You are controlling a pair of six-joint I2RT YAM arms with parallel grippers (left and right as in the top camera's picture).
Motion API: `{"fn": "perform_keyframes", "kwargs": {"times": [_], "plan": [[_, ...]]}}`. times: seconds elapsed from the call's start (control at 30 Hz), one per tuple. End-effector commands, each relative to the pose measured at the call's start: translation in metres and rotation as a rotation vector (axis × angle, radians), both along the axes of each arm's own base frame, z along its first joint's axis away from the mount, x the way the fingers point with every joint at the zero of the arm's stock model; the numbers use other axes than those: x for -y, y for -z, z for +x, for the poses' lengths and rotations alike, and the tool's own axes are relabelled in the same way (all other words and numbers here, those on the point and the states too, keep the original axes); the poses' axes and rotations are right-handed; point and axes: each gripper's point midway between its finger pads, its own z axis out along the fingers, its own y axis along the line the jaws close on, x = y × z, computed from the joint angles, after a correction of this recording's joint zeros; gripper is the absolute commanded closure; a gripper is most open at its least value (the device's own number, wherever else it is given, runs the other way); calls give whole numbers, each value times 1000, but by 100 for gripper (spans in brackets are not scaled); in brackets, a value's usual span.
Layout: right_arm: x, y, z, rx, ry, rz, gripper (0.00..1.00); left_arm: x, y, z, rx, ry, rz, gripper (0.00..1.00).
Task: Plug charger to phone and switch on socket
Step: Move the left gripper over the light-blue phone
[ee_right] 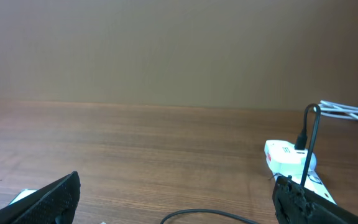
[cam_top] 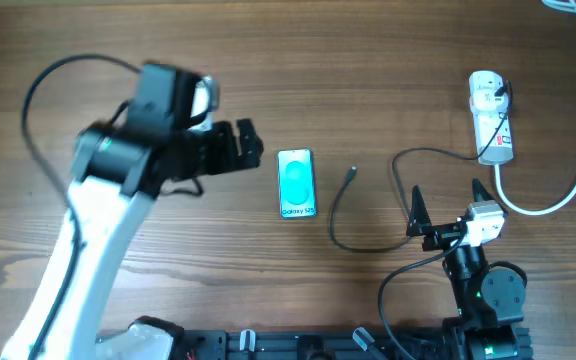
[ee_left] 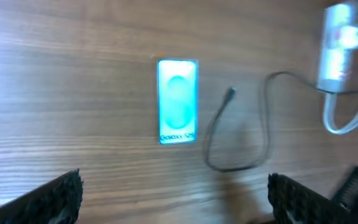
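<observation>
The phone (cam_top: 296,183) lies flat mid-table with a cyan screen; it also shows in the left wrist view (ee_left: 178,101). The charger cable (cam_top: 340,230) loops right of it, its connector tip (cam_top: 352,174) lying free on the wood, apart from the phone. The cable runs to a black plug seated in the white socket strip (cam_top: 489,120) at the back right, seen too in the right wrist view (ee_right: 288,157). My left gripper (cam_top: 246,143) is open and empty, just left of the phone. My right gripper (cam_top: 446,205) is open and empty, at the front right near the cable loop.
A thick white cord (cam_top: 558,200) curves from the socket strip along the right edge toward the back. The arm bases (cam_top: 298,345) sit along the front edge. A plain wall stands behind the table in the right wrist view.
</observation>
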Motion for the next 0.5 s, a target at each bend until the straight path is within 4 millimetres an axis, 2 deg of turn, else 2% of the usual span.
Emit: {"fn": "perform_keyframes", "kwargs": {"times": [0.0,0.07,0.13,0.23,0.47], "plan": [[-3,0,0,4,-17,-11,0,-3,13,23,-92,-91,182,1],[-3,0,0,4,-17,-11,0,2,30,29,-163,-91,228,0],[-3,0,0,4,-17,-12,0,19,47,37,-195,-61,203,0],[-3,0,0,4,-17,-12,0,44,61,45,-218,-18,138,0],[-3,0,0,4,-17,-11,0,75,95,51,-276,-32,127,0]]}}
